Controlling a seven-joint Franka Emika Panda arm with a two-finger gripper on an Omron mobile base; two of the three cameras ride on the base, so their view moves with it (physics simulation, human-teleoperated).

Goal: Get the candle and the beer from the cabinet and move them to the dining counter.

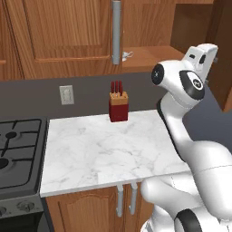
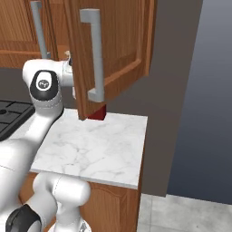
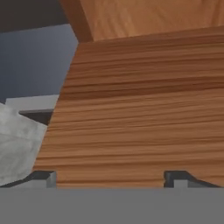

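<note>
The white arm [image 1: 190, 136] is rising from the base and reaching up toward the cabinet [image 1: 68, 36], the wood-brown wall unit with long vertical silver bar handles. In the left base view the wrist is standing at the open right-hand compartment, where the shelf floor [image 1: 149, 56] is showing past the closed door's handle [image 1: 116, 31]. In the right base view the opened door [image 2: 113, 50] is swinging out toward the camera, its silver handle [image 2: 94, 54] facing forward, and it is hiding the hand behind its edge.

The jaws [image 3: 109, 179] are standing spread wide — the two dark fingertips [image 3: 177, 178] are appearing well apart at the bottom of the hand view, with nothing between them. Directly ahead of the jaws, a wood-grain panel of the cabinet is lying close; whether the tips are touching it cannot be told. To the left of that panel a patch of grey wall and a corner of marble are showing.

Below the cabinet, the small marble surface [image 1: 113, 149] is adjoining the stove [image 1: 18, 154]. A red knife block [image 1: 118, 108] is standing upright near the back of this surface, against the dark backsplash, with a wall outlet [image 1: 66, 94] to its left — in the right base view just its lower red edge [image 2: 97, 115] is peeking out under the open door.

Two short silver handles [image 1: 126, 197] are hanging on the lower cabinet fronts beneath the surface edge.
</note>
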